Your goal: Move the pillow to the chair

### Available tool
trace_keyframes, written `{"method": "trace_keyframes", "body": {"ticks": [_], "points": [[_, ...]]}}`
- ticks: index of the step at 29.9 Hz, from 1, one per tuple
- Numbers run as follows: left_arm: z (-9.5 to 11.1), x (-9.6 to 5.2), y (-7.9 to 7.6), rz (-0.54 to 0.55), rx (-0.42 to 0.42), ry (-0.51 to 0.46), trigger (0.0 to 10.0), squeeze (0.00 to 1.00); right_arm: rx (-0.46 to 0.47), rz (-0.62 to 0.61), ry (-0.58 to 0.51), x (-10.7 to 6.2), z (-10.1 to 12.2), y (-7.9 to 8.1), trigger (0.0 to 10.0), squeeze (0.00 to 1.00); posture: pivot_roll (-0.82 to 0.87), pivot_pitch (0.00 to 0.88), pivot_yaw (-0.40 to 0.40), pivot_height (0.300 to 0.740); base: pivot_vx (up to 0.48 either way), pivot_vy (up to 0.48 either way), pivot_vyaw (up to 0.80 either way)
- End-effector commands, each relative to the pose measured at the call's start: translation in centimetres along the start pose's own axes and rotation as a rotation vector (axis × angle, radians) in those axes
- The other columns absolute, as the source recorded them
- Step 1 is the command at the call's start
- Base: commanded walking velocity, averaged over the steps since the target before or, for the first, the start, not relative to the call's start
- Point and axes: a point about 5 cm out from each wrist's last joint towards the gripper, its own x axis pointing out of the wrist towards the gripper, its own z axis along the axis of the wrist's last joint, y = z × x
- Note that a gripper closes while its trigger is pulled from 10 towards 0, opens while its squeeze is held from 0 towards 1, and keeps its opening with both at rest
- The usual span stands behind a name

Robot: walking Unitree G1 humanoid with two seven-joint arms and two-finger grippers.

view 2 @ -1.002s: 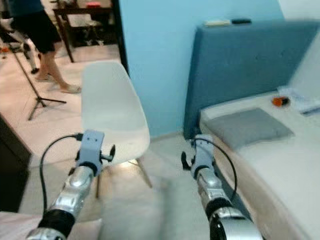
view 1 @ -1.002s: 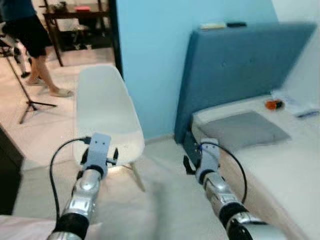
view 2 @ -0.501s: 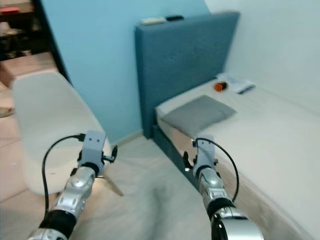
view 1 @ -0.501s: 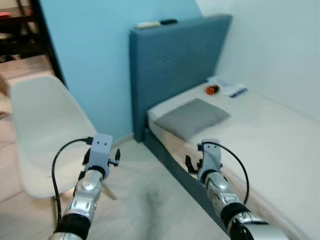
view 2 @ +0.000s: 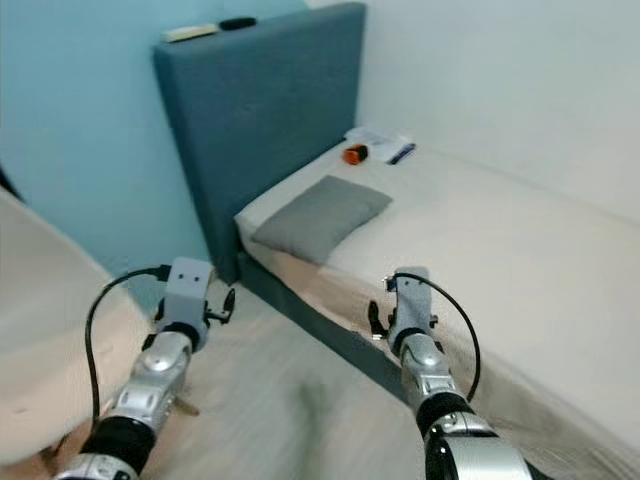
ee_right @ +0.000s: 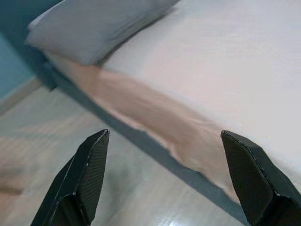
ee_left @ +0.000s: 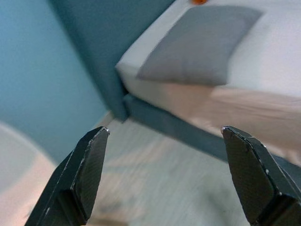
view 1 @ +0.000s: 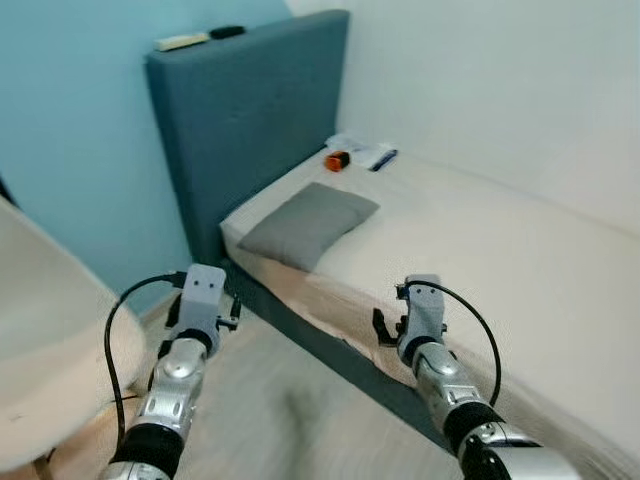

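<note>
Before you: the bed [view 1: 520, 250] with its blue headboard [view 1: 250, 110], the white chair [view 1: 50, 350] at your left, the grey pillow [view 1: 308, 224] lying on the bed near the headboard, and your left gripper [ee_left: 164, 174] and right gripper [ee_right: 164, 174], both with jaws released, empty, above the floor.

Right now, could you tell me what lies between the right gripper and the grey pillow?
In the left eye view, bare white mattress and its near edge separate the right gripper from the pillow.

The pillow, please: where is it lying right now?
The grey pillow lies on the bed beside the blue headboard, ahead of the robot.
</note>
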Motion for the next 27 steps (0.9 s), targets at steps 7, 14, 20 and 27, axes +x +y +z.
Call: {"method": "trace_keyframes", "body": {"ticks": [7, 14, 20, 27], "points": [[-0.6, -0.2, 0.2, 0.018, -0.037, 0.023, 10.0, 0.00, 0.006, 0.054, -0.024, 0.1, 0.3, 1.0, 10.0, 0.00, 0.03, 0.000, -0.072, 0.736, 0.000, 0.000, -0.46], [-0.9, -0.2, 0.3, 0.041, -0.046, 0.039, 10.0, 0.00, 0.022, 0.086, -0.053, 0.1, 0.8, 1.4, 10.0, 0.00, 0.03, 0.000, -0.075, 0.736, 0.000, 0.000, 0.00], [-1.0, -0.3, 1.1, 0.100, -0.100, 0.039, 10.0, 0.00, 0.014, 0.091, -0.060, 0.1, 0.9, 1.3, 10.0, 0.00, 0.03, 0.000, -0.081, 0.736, 0.000, 0.000, 0.00], [-0.9, -0.3, 1.5, 0.112, -0.104, 0.028, 10.0, 0.00, 0.007, 0.097, -0.060, 0.2, 1.0, 1.3, 10.0, 0.00, 0.03, 0.000, -0.082, 0.736, 0.287, 0.000, 0.00]]}}
